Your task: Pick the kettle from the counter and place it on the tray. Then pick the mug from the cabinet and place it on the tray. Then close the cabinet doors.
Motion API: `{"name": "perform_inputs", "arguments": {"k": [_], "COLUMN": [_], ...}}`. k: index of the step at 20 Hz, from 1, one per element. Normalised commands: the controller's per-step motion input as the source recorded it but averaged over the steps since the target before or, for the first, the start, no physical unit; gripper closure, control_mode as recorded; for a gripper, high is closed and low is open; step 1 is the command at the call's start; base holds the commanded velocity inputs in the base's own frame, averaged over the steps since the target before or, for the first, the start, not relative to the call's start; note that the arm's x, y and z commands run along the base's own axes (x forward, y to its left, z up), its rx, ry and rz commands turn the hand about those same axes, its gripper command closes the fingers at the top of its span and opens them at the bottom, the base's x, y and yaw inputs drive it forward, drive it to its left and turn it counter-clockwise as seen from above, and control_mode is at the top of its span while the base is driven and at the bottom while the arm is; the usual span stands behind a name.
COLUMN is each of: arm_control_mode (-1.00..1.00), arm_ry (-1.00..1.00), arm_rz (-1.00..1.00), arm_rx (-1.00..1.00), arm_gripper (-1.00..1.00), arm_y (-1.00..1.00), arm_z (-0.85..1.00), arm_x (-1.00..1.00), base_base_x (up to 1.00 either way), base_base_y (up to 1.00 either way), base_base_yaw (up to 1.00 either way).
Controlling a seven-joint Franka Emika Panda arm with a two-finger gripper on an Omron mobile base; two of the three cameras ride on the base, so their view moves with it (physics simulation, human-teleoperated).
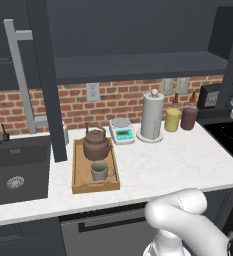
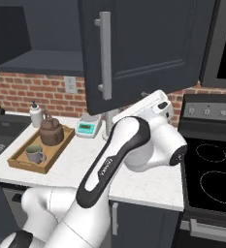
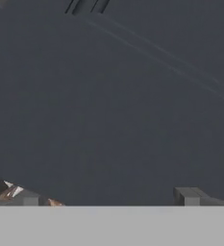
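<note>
Cabinet door (image 3: 113,105) panel close before gripper (image 3: 108,197); gripper spread wide, holding nothing; contact with door unclear.

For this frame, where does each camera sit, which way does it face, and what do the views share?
Left base view: behind the arm's left, looking down at the tray holding the kettle and mug; white arm link lower right.
Right base view: behind the right; arm rises toward an open cabinet door.
Hand view: close against a dark panel; open gripper.
Both base views share tray, kettle, mug.
</note>
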Motion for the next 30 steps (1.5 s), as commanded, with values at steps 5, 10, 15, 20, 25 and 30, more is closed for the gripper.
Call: {"name": "perform_inputs", "arguments": {"k": [5,10,15,20,25,30], "arm_control_mode": [-1.00,-1.00,-1.00,-1.00,-1.00,-1.00], "arm_ry": [0.11,0.16,0.20,0.16,0.04,0.00], "arm_rz": [-0.13,-0.09,-0.03,0.00,0.00,0.00], "arm_rx": [-0.05,-0.11,-0.13,-0.12,-0.07,-0.03], "arm_gripper": [-1.00,-1.00,-1.00,-1.00,-1.00,-1.00], "arm_y": [0.63,0.49,0.36,0.24,0.22,0.30], "arm_z": [0.27,0.25,0.23,0.21,0.02,-0.02], "arm_x": [0.43,0.51,0.61,0.58,0.50,0.50], "base_base_x": [0.00,0.00,0.00,0.00,0.00,0.00], "base_base_y": [0.00,0.00,0.00,0.00,0.00,0.00], "base_base_yaw": [0.00,0.00,0.00,0.00,0.00,0.00]}}
